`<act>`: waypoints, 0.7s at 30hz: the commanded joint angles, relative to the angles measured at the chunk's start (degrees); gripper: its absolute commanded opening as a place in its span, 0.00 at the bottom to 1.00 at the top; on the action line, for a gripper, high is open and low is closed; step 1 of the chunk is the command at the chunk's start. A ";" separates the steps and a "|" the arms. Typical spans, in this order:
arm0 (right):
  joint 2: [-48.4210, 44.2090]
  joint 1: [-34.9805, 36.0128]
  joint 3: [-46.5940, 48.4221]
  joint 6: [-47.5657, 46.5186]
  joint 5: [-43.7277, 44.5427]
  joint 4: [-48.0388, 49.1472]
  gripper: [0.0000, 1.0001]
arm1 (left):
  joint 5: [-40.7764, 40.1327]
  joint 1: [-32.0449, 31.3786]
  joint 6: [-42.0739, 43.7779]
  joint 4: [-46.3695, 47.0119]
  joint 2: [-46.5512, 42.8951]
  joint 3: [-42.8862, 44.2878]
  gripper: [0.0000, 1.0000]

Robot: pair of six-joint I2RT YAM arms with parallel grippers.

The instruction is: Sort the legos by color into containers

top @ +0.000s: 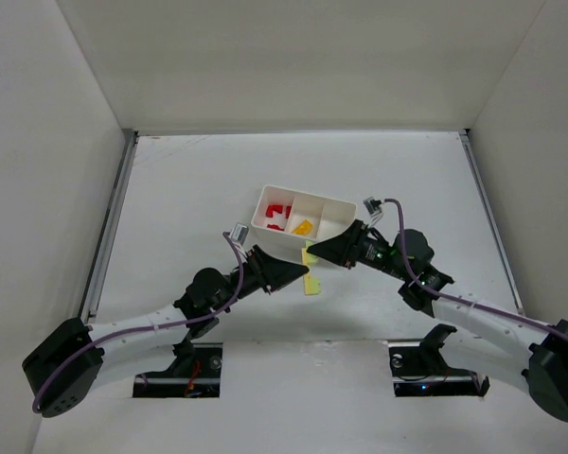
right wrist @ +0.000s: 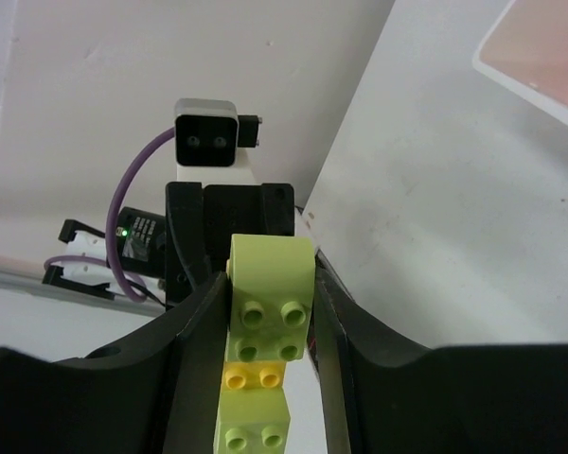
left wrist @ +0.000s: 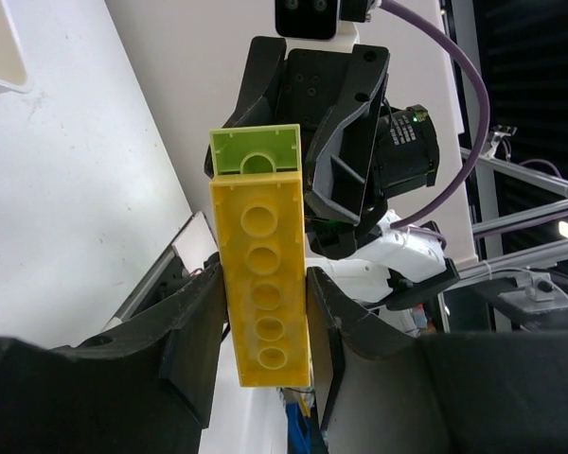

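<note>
My left tool (top: 301, 274) is clamped on a long yellow brick (left wrist: 262, 274). In its wrist view both fingers (left wrist: 194, 331) press the brick's long sides. The hollow underside faces the lens, and a green brick (left wrist: 256, 151) sits at the far end.

My right tool (top: 315, 252) meets it from the opposite side. Its wrist view shows its fingers (right wrist: 204, 331) tight against both sides of that green brick, studs toward the camera. A strip of yellow studs and a second green piece (right wrist: 251, 430) lie farther from the lens.

From above, the joined bricks sit between the two tool tips, just in front of the tray (top: 282, 242). They are held clear of the counter (top: 189, 189).

In the tray, red bricks (top: 277, 217) lie in the left compartment and an orange brick (top: 303, 227) in the middle one.
</note>
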 commanded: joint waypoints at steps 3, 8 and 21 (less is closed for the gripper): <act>-1.50 -3.20 -1.92 1.70 -1.56 6.08 0.30 | 0.40 0.39 -0.65 7.33 -3.09 -0.46 0.14; -0.80 -5.67 -2.09 2.05 -2.79 7.05 0.31 | 0.31 0.48 -0.92 7.33 -3.62 -0.64 0.13; 4.57 -2.34 -0.34 3.81 -4.55 11.89 0.50 | -0.39 0.92 -1.53 8.91 -2.57 -0.64 0.13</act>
